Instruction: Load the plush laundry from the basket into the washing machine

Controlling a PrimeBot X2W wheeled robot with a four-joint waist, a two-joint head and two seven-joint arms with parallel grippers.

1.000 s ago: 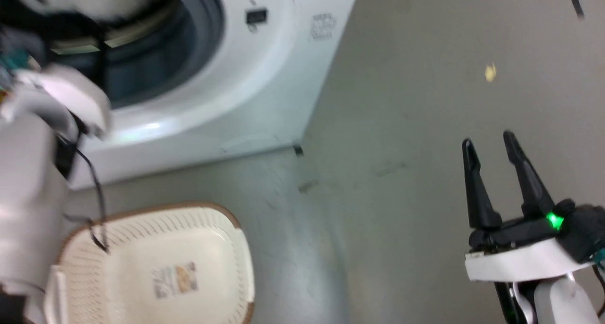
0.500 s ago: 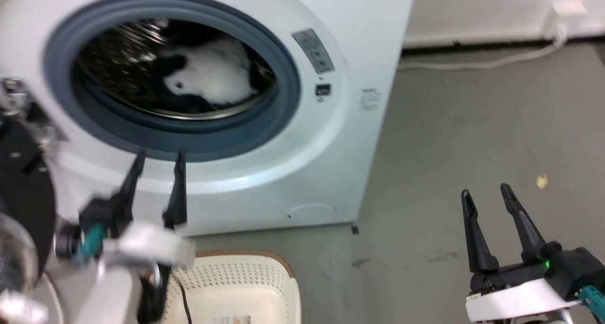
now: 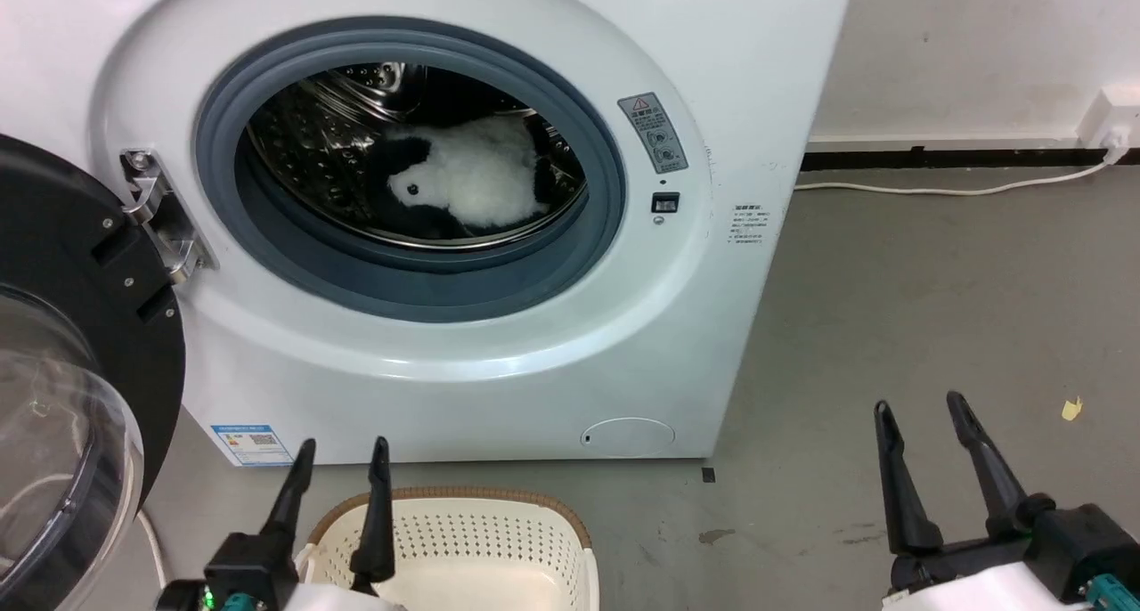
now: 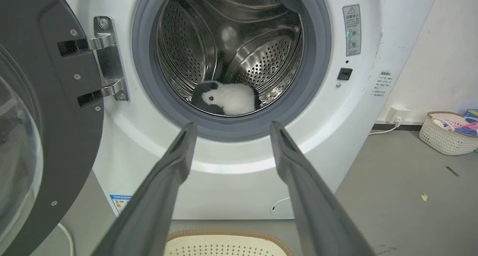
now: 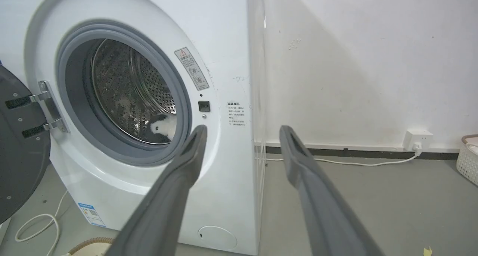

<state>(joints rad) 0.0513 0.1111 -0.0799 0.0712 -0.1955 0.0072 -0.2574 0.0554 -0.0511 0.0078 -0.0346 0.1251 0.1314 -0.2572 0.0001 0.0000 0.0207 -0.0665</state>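
Grey floor (image 3: pixel 935 281), fluffy plush laundry (image 3: pixel 485 183), perforated drum (image 3: pixel 321 139)

At the lower left of the head view, the left gripper (image 3: pixel 343 446) had two long black fingers (image 3: pixel 287 500) that narrowed to the tips. They sat on a black block with a small green light (image 3: pixel 209 598) and a teal plug (image 3: pixel 237 603). At the lower right, the right gripper (image 3: pixel 919 403) had the same black fingers and a teal plug, above a white shell (image 3: pixel 989 591). In both wrist views the fingers appeared matte grey.
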